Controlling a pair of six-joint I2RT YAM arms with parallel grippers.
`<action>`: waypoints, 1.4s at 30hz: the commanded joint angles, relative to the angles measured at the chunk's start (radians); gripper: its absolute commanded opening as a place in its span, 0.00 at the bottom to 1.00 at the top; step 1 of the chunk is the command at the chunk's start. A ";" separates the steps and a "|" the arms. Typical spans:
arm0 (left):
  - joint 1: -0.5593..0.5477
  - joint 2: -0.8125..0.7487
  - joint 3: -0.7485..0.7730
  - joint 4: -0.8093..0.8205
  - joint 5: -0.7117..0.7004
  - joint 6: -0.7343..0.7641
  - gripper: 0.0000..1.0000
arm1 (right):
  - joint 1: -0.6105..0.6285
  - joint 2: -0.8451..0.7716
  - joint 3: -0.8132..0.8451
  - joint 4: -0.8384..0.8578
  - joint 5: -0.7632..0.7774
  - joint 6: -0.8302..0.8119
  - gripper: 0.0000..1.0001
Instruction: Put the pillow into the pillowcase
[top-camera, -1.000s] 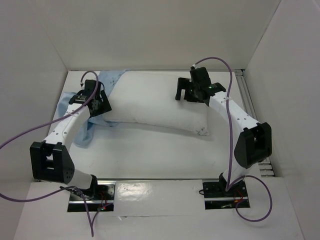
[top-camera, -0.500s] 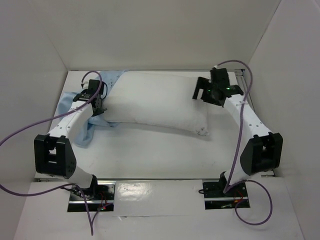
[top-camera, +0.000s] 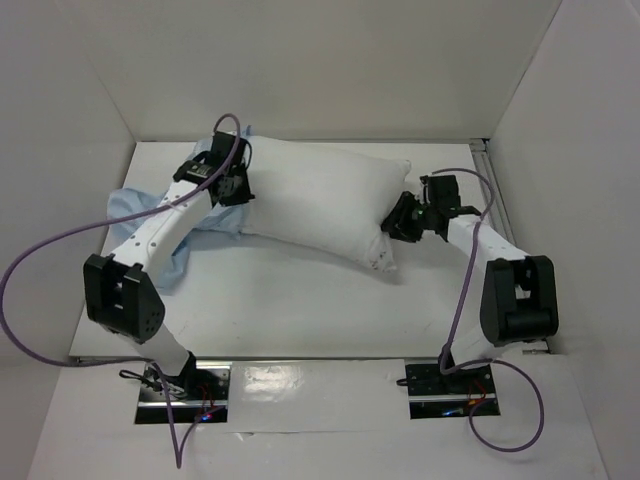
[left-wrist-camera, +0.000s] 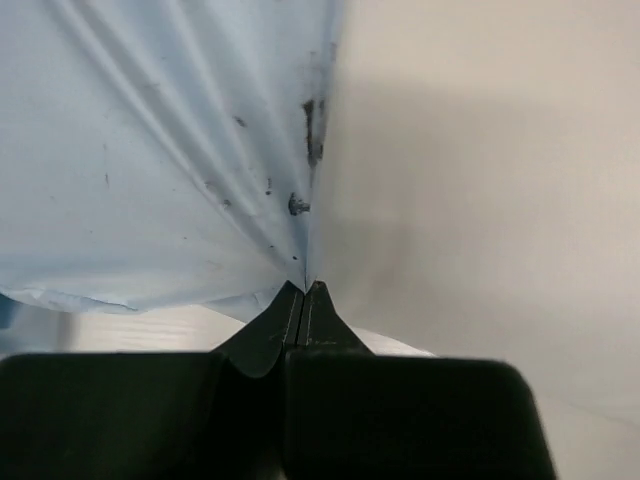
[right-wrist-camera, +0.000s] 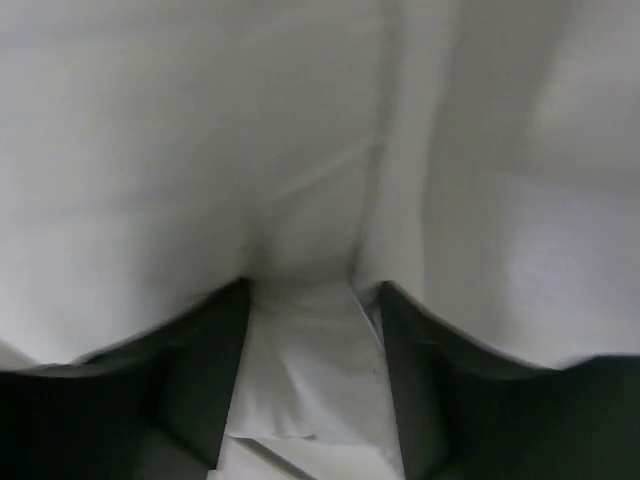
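The plump white pillow (top-camera: 310, 200) lies across the middle of the table. The light blue pillowcase (top-camera: 150, 215) is bunched at its left end. My left gripper (top-camera: 232, 185) sits at the middle of the pillow's left end. In the left wrist view it (left-wrist-camera: 303, 288) is shut on a pinched, speckled fold of the pillowcase (left-wrist-camera: 150, 150), with the pillow (left-wrist-camera: 480, 200) beside it. My right gripper (top-camera: 402, 222) presses into the pillow's right end. In the right wrist view its fingers (right-wrist-camera: 210, 350) flank a bunch of pillow (right-wrist-camera: 300, 150) fabric that fills the gap of the gripper (right-wrist-camera: 305, 310).
White walls enclose the table (top-camera: 300, 310) on the left, back and right. A metal rail (top-camera: 490, 180) runs along the right edge. Purple cables (top-camera: 50, 260) loop from both arms. The arm bases (top-camera: 440, 385) stand at the near edge.
My left gripper shut on the pillowcase and carried it right. My right gripper dropped to the pillow's right end and began to close; the pillow shifted.
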 joint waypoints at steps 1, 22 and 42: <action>-0.098 0.080 0.130 -0.029 0.123 0.026 0.00 | 0.099 -0.007 0.056 0.269 -0.146 0.106 0.42; -0.304 0.024 0.403 -0.248 0.439 0.094 0.86 | 0.173 -0.349 -0.138 -0.020 0.106 -0.008 0.09; 0.072 0.395 0.632 -0.220 -0.120 0.011 0.77 | 0.107 -0.336 0.003 -0.094 0.297 0.011 1.00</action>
